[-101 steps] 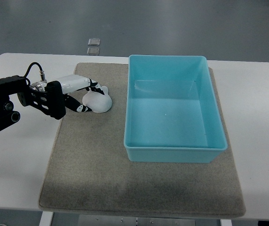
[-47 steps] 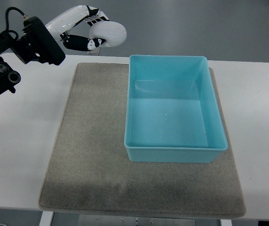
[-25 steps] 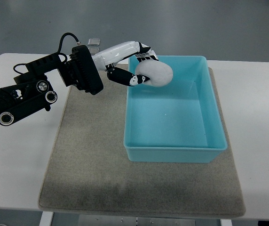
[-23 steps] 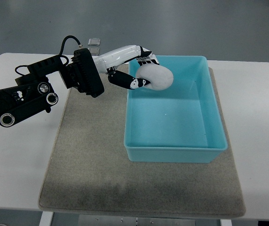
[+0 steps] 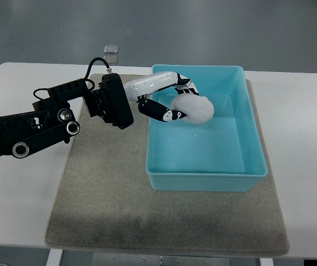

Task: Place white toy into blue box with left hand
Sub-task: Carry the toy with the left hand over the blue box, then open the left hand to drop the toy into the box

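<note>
My left hand (image 5: 176, 102) reaches from the left over the left wall of the blue box (image 5: 252, 138) and is shut on the white toy (image 5: 194, 110), a rounded white lump. The toy hangs inside the box's outline, over its upper-left part, held between white-and-black fingers (image 5: 159, 110). The toy does not touch the box floor. The black forearm (image 5: 47, 124) stretches across the grey mat. The right hand is out of view.
The blue box stands on a grey felt mat (image 5: 103, 188) on a white table (image 5: 14, 188). Two small silvery squares (image 5: 111, 50) lie on the floor beyond the table's far edge.
The left hand lifted the white toy off the mat, swung it up and to the right, and now holds it over the blue box.
</note>
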